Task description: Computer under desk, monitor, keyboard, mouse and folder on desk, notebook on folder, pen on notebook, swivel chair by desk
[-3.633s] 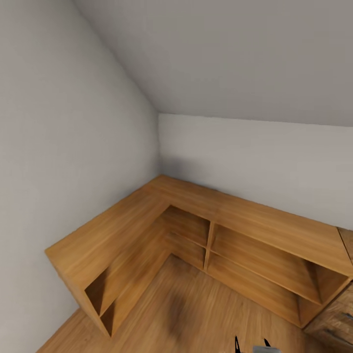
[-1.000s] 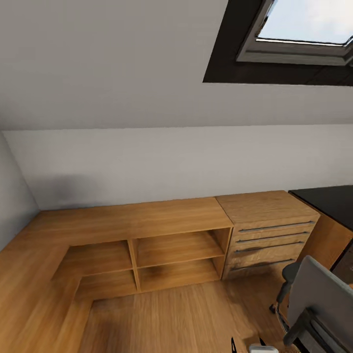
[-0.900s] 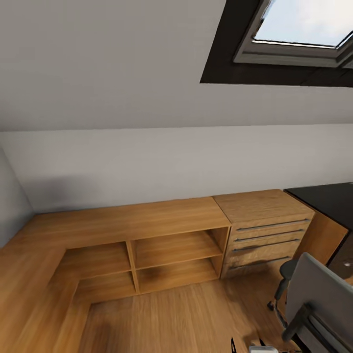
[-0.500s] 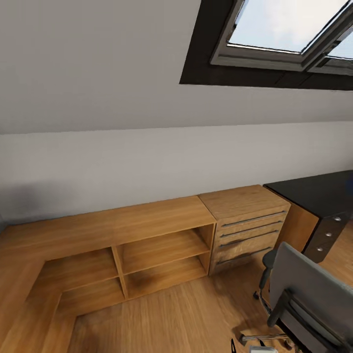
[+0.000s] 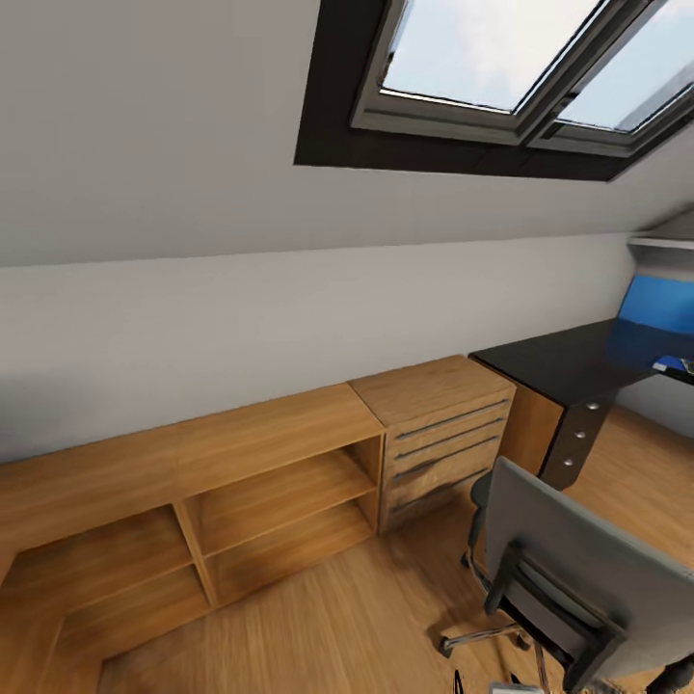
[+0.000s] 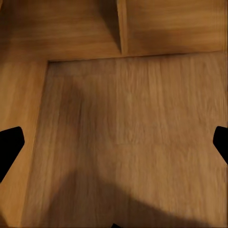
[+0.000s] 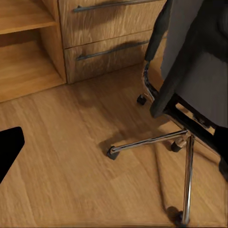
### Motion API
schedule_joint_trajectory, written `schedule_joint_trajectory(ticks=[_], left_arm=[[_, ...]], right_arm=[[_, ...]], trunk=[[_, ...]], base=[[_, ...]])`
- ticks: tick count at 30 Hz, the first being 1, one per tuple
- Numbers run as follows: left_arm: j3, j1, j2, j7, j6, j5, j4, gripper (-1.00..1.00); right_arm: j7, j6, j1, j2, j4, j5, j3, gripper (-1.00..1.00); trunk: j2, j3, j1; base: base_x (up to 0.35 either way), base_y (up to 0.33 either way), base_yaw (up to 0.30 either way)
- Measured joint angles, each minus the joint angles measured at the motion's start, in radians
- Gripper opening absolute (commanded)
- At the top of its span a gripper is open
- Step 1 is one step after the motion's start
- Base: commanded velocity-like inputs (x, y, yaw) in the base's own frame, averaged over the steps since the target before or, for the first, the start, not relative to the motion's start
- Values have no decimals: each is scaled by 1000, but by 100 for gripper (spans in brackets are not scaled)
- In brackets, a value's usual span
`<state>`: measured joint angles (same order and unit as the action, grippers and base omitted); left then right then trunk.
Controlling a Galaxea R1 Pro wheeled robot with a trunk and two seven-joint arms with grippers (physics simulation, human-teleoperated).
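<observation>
The grey-backed swivel chair stands at the lower right of the head view with its back towards me, and that back hides the seat. Its chrome star base and castors rest on the wooden floor in the right wrist view. Beyond the chair stands the black desk, with a blue screen-like panel at its far end and a small item that I cannot make out. My left gripper hangs open over bare floor. My right gripper is open beside the chair's base, holding nothing.
A wooden chest of drawers stands against the wall between the desk and a low open shelf unit. A skylight is set in the sloped ceiling. Wooden floor lies free in front of the shelves.
The camera has turned right: the corner shelving slid off to the left, while the drawers, chair, black desk and skylight came into view. Both grippers stay open and empty.
</observation>
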<state>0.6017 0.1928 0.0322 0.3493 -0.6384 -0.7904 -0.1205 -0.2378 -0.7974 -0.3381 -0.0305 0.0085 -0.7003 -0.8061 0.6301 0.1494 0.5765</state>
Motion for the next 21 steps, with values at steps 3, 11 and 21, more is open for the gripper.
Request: schedule_joint_trajectory(ticks=[3, 11, 21], left_arm=[[1, 0, 0, 0, 0, 1, 0, 100], [-1, 0, -1, 0, 0, 0, 0, 100], [-3, 0, -1, 0, 0, -1, 0, 100]], right_arm=[[1, 1, 0, 1, 0, 0, 1, 100], [2, 1, 0, 4, 0, 1, 3, 100], [2, -1, 0, 5, 0, 1, 4, 100]], trunk=[[0, 0, 0], [0, 0, 0], [0, 0, 0]], base=[[0, 0, -297], [0, 0, -297], [0, 0, -297]])
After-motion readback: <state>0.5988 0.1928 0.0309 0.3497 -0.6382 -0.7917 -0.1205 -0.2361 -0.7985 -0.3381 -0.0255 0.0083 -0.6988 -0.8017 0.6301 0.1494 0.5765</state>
